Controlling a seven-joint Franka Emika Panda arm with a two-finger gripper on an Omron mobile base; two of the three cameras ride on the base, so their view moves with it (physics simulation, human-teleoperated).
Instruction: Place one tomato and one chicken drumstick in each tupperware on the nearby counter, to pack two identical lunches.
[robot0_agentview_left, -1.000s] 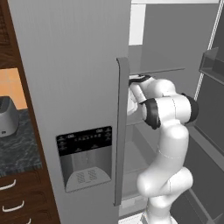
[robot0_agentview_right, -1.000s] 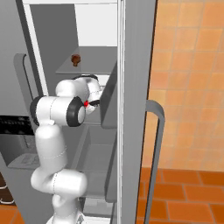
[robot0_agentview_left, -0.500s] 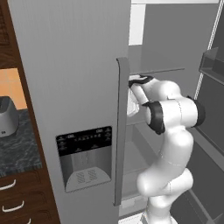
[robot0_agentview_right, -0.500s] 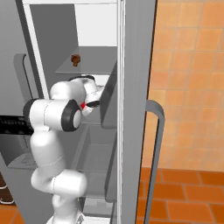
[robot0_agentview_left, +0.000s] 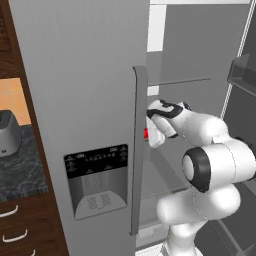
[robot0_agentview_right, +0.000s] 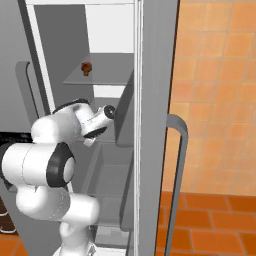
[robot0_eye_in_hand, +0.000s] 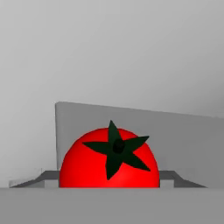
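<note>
Tomato (robot0_eye_in_hand: 109, 164) is held in the claw.

A fridge shelf (robot0_agentview_right: 102, 76) carries a small brown item (robot0_agentview_right: 86, 68) near its back left, the claw holds the tomato (robot0_eye_in_hand: 109, 159), and left of the fridge the counter (robot0_agentview_left: 20, 167) holds a grey appliance (robot0_agentview_left: 8, 132)

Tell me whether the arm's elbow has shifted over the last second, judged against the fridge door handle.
Yes. In the left base view the dark elbow joint has sunk lower and swung away from the fridge door handle, toward the camera.
</note>
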